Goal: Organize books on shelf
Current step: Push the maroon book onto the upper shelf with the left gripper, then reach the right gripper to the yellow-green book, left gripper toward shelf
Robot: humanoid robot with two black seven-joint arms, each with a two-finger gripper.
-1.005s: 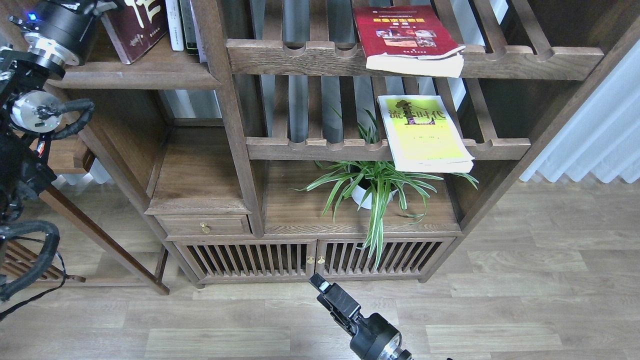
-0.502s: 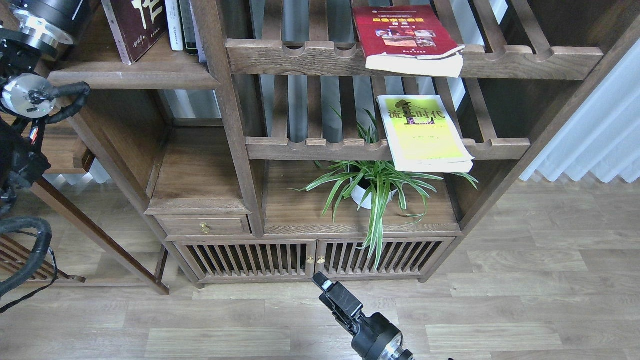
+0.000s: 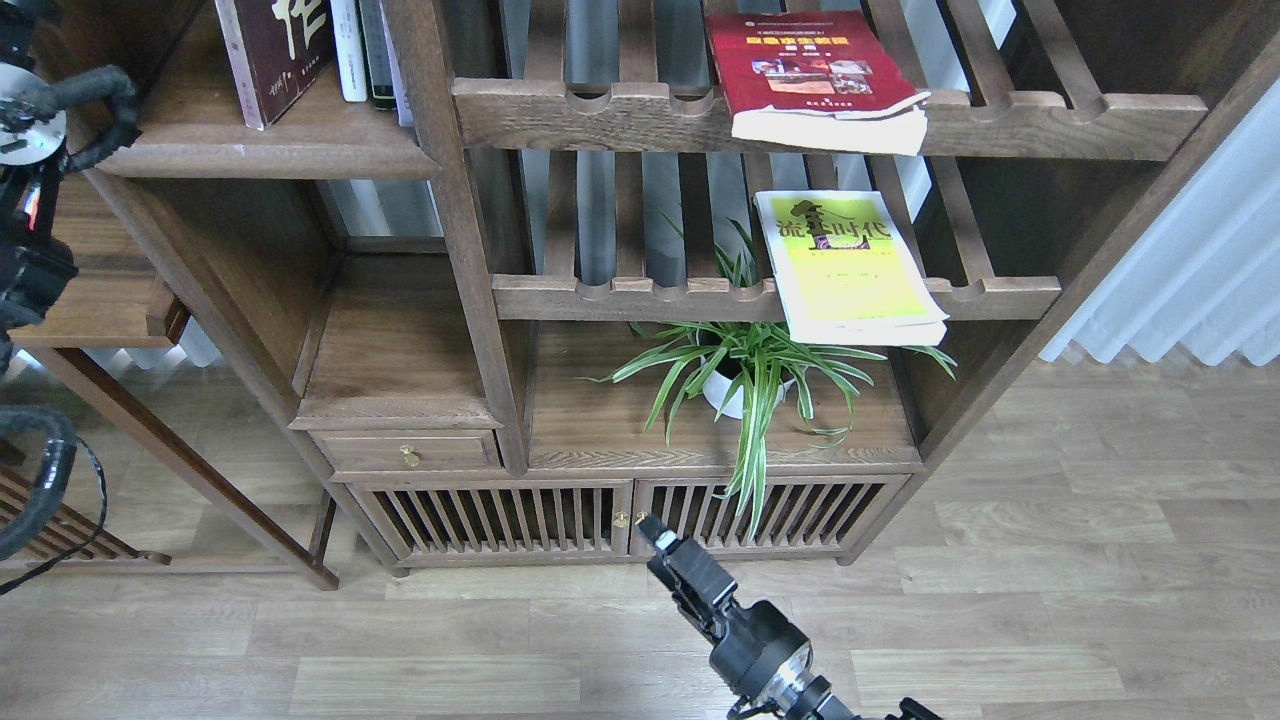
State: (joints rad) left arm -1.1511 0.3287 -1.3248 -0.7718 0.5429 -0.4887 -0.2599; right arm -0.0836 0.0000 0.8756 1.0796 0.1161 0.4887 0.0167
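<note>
The dark maroon book stands upright on the solid plank shelf at the top left, beside a few thin books. The red book lies flat on the upper slatted rack and overhangs its front rail. The yellow-green book lies flat on the lower slatted rack and also overhangs. My left arm shows at the left edge, but its gripper is out of view. My right gripper is low, in front of the cabinet doors, dark and end-on, holding nothing visible.
A spider plant in a white pot stands on the low shelf under the yellow-green book. Below are slatted cabinet doors and a small drawer. A white curtain hangs at the right. A wooden side table is at the left.
My left arm has risen up and to the left, away from the maroon book, its far end leaving the view. My right gripper has moved slightly up and to the right.
</note>
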